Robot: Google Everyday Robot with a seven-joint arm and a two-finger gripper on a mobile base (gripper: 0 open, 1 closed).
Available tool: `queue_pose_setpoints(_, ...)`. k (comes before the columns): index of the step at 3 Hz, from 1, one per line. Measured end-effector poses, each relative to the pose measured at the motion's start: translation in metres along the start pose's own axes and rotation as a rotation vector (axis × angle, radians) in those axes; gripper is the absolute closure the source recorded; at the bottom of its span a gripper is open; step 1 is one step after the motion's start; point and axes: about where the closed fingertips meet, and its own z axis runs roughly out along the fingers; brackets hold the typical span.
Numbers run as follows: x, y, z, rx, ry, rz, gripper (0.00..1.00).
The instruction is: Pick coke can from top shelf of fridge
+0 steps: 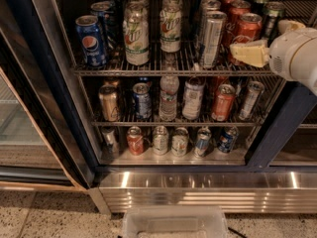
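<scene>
Held gripper (249,53) before lower front of coke can (246,29) at right end of top shelf (148,71) in fridge (49,83), near silver can (212,38); it is open.

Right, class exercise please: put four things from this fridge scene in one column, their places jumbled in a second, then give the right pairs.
1 Pepsi can
2 coke can
3 water bottle
4 gripper

A middle shelf, centre
B in front of the top shelf's right end
C top shelf, far left
D top shelf, right side

Pairs: 1-C, 2-D, 3-A, 4-B
</scene>
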Motion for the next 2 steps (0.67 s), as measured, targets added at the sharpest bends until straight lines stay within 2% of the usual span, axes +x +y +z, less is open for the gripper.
queue_pose_setpoints(1, -0.0002, 0.0002, -0.0001, 0.0, 0.0, 0.0, 0.26)
queue_pose_setpoints(2, -0.0003, 0.0028, -0.0002, -0.005, 0.003, 0.0, 0.15)
